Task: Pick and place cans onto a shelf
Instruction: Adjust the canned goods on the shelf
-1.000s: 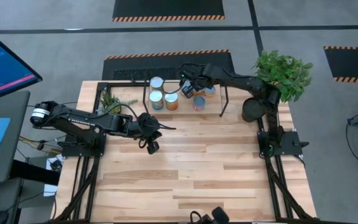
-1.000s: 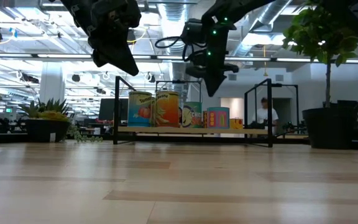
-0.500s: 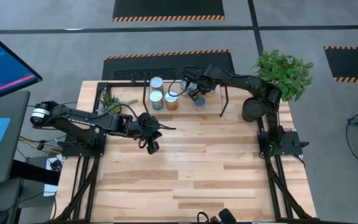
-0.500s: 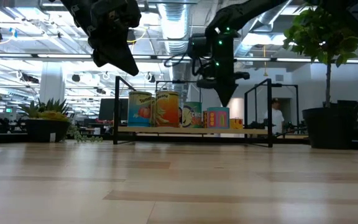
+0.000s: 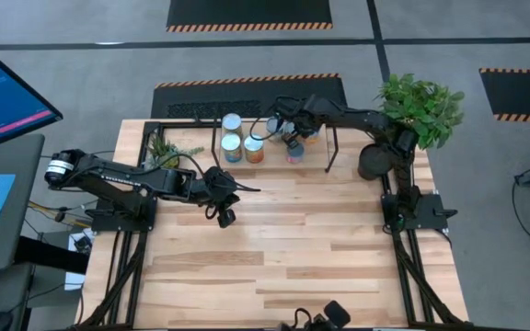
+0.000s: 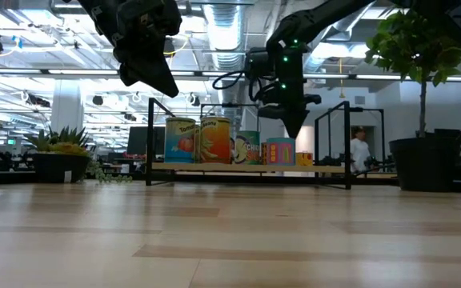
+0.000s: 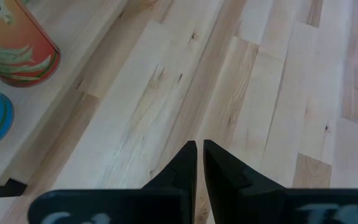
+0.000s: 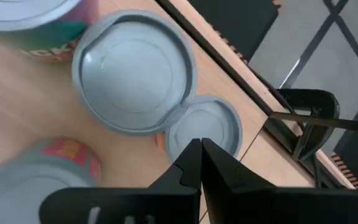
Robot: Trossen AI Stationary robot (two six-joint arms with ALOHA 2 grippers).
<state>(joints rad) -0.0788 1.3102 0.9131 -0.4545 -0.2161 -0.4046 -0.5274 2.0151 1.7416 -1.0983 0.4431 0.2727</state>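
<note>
Several cans stand on the low wooden shelf at the table's far edge: two orange-labelled cans on the left, then a green one and a pink and blue one. My right gripper is shut and empty. It points down just above the silver tops on the shelf's right part. My left gripper is shut and empty above the bare table in front of the shelf.
A big dark pot with a leafy plant stands at the table's far right corner. A small plant stands left of the shelf. The shelf's thin black legs rise at its ends. A person walks in the room behind.
My right gripper has moved toward the table's right edge along the shelf and come down a little. It now hangs over the cans on the shelf's right part. The cans have stayed where they were.
</note>
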